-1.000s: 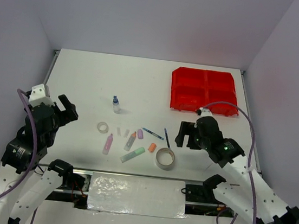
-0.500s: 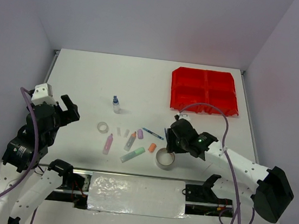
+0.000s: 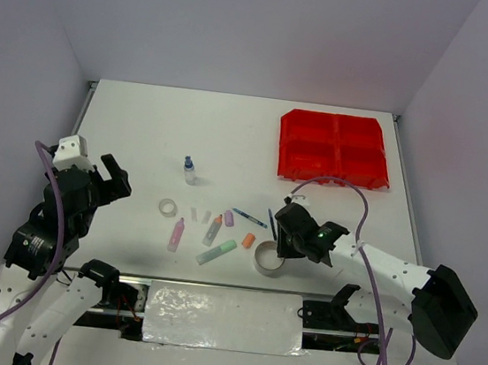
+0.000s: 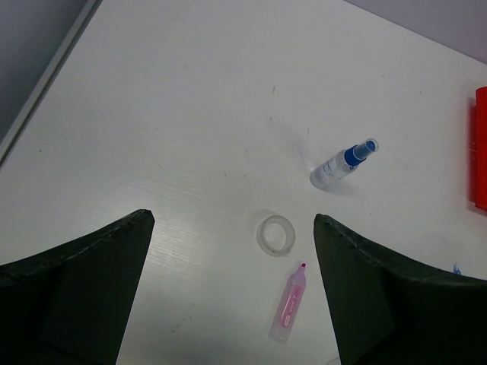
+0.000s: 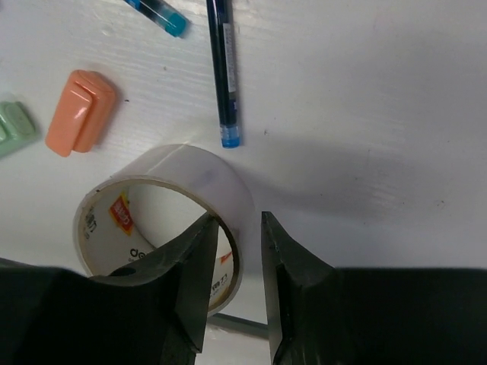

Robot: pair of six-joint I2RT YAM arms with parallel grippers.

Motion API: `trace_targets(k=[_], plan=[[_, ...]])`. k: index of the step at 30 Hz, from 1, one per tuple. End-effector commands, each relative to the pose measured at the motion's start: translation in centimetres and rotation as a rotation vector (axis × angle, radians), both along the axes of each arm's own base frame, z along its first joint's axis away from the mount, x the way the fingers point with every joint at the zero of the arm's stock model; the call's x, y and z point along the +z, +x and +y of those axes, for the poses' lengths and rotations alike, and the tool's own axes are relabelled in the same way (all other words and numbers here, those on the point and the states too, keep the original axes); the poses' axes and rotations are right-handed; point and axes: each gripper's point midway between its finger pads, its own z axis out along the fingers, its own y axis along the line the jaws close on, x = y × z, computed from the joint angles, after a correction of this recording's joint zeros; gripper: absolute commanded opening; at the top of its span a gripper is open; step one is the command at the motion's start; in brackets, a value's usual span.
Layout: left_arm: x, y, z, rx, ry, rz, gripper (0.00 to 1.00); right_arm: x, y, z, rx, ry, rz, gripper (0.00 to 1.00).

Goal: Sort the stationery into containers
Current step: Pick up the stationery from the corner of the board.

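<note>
**Top view.** Left gripper (image 3: 109,179): fingers wide, nothing between them. Right gripper (image 3: 278,240): low over the large tape roll (image 3: 269,258). The red containers (image 3: 333,149) sit well beyond its fingers.

**Left wrist view.** Small tape roll (image 4: 276,234), pink highlighter (image 4: 289,312) and blue-capped bottle (image 4: 341,163): ahead of the spread fingers, untouched.

**Right wrist view.** Fingers narrow, astride the roll's wall, one inside and one outside; whether they pinch it cannot be told. Dark pen (image 5: 223,68): just beyond the roll.

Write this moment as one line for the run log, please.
left gripper: open, holds nothing | right gripper: jaws astride wall of large tape roll on table, grip unclear
</note>
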Motion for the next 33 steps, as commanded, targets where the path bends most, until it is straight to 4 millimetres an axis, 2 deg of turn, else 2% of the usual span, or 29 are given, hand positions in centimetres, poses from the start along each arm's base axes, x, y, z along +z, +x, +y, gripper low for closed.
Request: trace_targets(k=[1, 3, 7, 9, 10, 12, 13, 18, 20, 21, 23, 25, 26, 27, 28, 30, 31, 32, 33], plan=[[1.4, 0.7, -0.3, -0.014, 0.002, -0.048, 0.99, 0.0, 0.1, 0.2, -0.015, 0.021, -0.026, 0.36], [1.5, 0.7, -0.2, -0.012, 0.003, -0.05, 0.99, -0.1, 0.0, 0.4, -0.006, 0.026, -0.021, 0.35], [1.5, 0.6, -0.2, -0.01, 0.003, -0.055, 0.99, 0.3, -0.1, 0.5, -0.01, 0.027, -0.026, 0.18], [1.5, 0.6, -0.2, -0.008, 0.002, -0.052, 0.99, 0.8, -0.5, 0.4, -0.005, 0.02, -0.025, 0.15], [1.5, 0.6, -0.2, -0.008, 0.002, -0.052, 0.99, 1.7, -0.2, 0.7, -0.003, 0.034, -0.046, 0.07], [1.5, 0.7, -0.2, -0.01, 0.004, -0.05, 0.99, 2.4, -0.3, 0.5, 0.001, 0.031, -0.053, 0.05], [1.5, 0.6, -0.2, -0.01, 0.003, -0.052, 0.99, 3.4, -0.1, 0.9, 0.004, 0.052, -0.073, 0.0], [1.6, 0.6, -0.1, -0.007, 0.002, -0.057, 1.0, 6.4, 0.1, 1.1, 0.028, 0.092, -0.119, 0.0], [1.7, 0.6, -0.1, -0.007, 0.001, -0.06, 0.99, 8.4, 0.9, 1.1, 0.018, 0.107, -0.178, 0.0], [1.6, 0.5, -0.1, -0.009, 0.004, -0.058, 1.0, 9.9, 1.8, 1.3, 0.001, 0.117, -0.216, 0.0], [1.6, 0.6, -0.2, -0.009, 0.002, -0.056, 0.99, 11.2, 3.4, 0.6, -0.035, 0.085, -0.261, 0.0], [1.6, 0.6, -0.1, -0.006, 0.003, -0.056, 0.99, 12.8, 5.6, 1.0, -0.056, 0.093, -0.293, 0.0], [1.6, 0.6, -0.1, -0.004, 0.003, -0.055, 0.99, 13.2, 7.3, 0.0, -0.08, 0.077, -0.305, 0.0], [1.7, 0.6, -0.1, -0.004, 0.004, -0.058, 0.99, 12.9, 8.2, 0.4, -0.068, 0.086, -0.277, 0.0], [1.7, 0.6, -0.1, -0.005, 0.005, -0.058, 0.99, 14.6, 9.7, 0.5, -0.08, 0.112, -0.308, 0.0], [1.7, 0.6, 0.0, -0.003, 0.003, -0.061, 0.99, 14.6, 12.6, -1.3, -0.14, 0.064, -0.315, 0.0], [1.7, 0.5, -0.1, -0.006, 0.002, -0.059, 0.99, 16.0, 14.1, -1.9, -0.17, 0.064, -0.345, 0.0], [1.7, 0.6, -0.1, -0.007, 0.005, -0.059, 0.99, 16.2, 15.2, -2.6, -0.191, 0.043, -0.352, 0.0], [1.6, 0.6, -0.1, -0.007, 0.006, -0.056, 0.99, 16.6, 17.4, -4.1, -0.249, 0.021, -0.357, 0.0]])
